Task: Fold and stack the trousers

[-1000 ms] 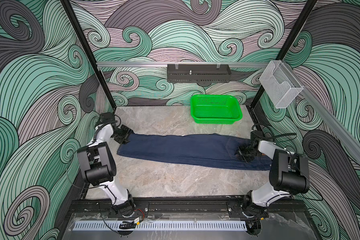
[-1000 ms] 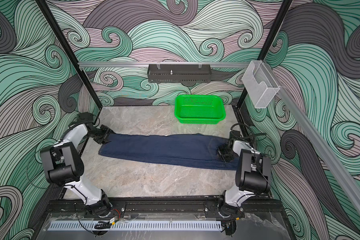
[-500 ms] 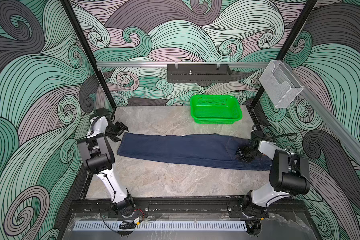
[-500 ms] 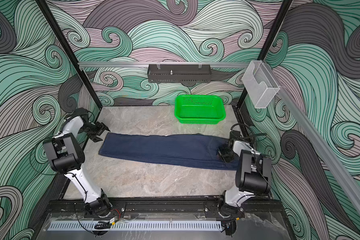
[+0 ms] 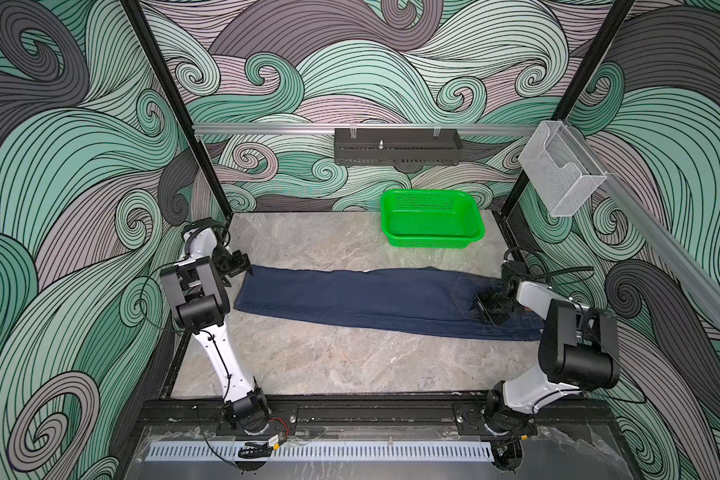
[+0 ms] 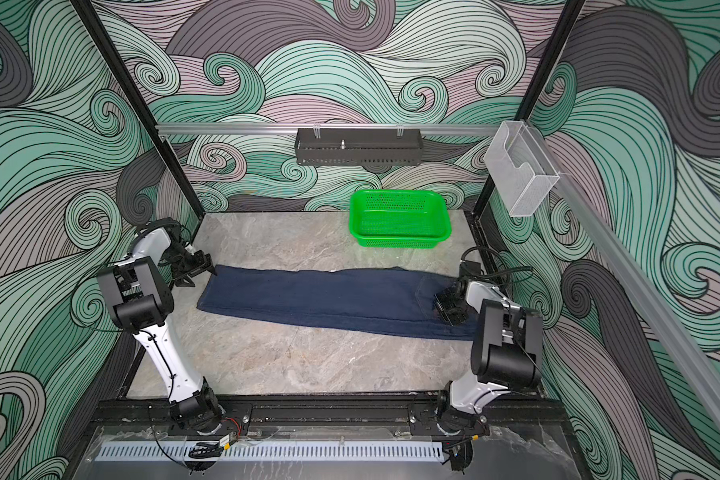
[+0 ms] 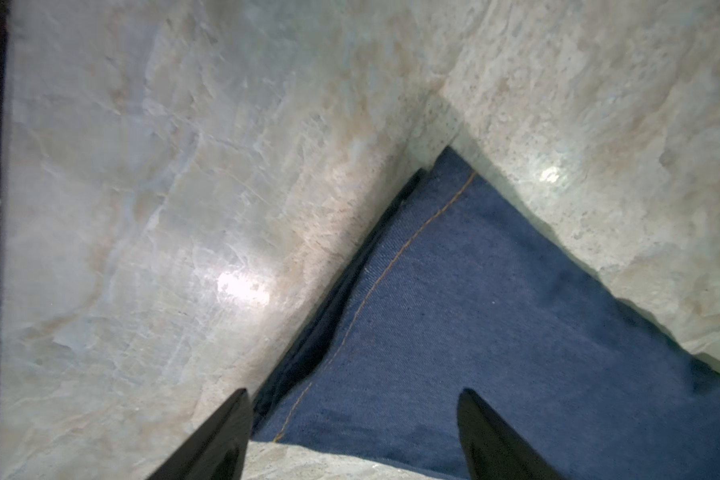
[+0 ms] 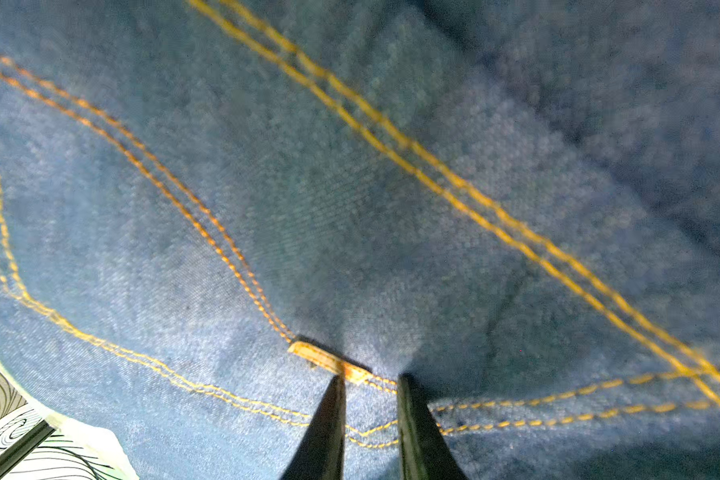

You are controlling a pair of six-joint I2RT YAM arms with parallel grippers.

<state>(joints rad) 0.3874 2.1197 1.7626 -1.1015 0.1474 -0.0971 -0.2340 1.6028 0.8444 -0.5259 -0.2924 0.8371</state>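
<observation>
The trousers (image 5: 350, 299) (image 6: 316, 297) lie flat in a long dark navy strip across the marble table, hem end left, waist end right. My left gripper (image 5: 242, 268) (image 6: 196, 272) hovers open just off the hem's far corner. In the left wrist view the left gripper (image 7: 352, 395) has both fingers spread wide over the hem corner (image 7: 454, 291), holding nothing. My right gripper (image 5: 485, 305) (image 6: 445, 307) presses on the waist end by the back pocket. In the right wrist view the right gripper (image 8: 371, 378) pinches denim at a tan stitched tab (image 8: 329, 361).
A green basket (image 5: 431, 245) (image 6: 395, 242) stands at the back right of the table. A black perforated tray (image 5: 395, 147) hangs on the back rail, and a clear box (image 5: 558, 174) hangs on the right rail. Black frame posts and patterned walls enclose the table.
My left gripper has opened wide and moved down toward the hem and staying beside the corner. The right gripper and the trousers have not moved.
</observation>
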